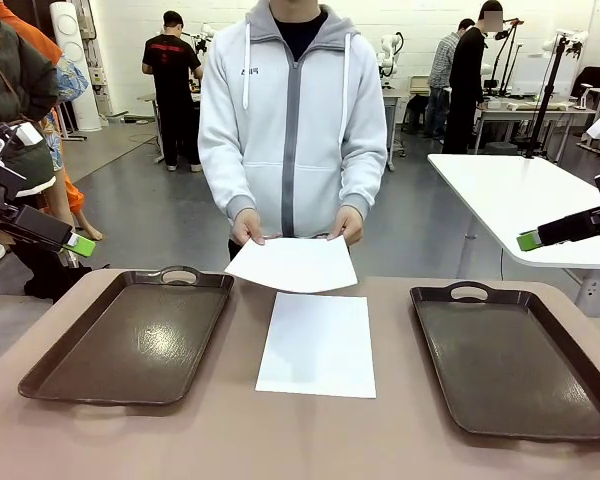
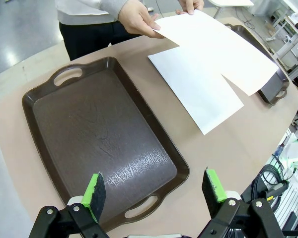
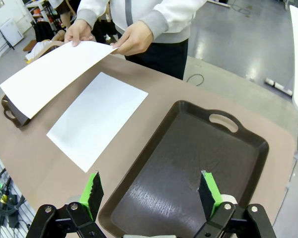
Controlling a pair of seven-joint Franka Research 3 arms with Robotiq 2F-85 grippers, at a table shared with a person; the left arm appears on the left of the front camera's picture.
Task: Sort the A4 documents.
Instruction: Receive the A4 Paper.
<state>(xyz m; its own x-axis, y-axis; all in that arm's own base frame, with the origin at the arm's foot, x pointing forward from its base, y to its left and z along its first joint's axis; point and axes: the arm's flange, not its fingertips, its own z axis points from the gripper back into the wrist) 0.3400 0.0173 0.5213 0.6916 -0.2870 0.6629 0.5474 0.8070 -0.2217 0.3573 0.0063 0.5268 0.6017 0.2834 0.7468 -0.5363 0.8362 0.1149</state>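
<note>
On the table between the two brown trays (image 1: pixel 130 345), one of the A4 documents, the flat sheet (image 1: pixel 317 345), lies bare, while the raised sheet (image 1: pixel 293 264) hangs over its far end in the person's hands (image 1: pixel 248 228). Both look feather-light, limp and slick, so I'd judge a pinch at a free edge or corner the only hold. The left gripper (image 2: pixel 156 191) and right gripper (image 3: pixel 151 191) hover spread wide, each near its own tray, touching nothing.
</note>
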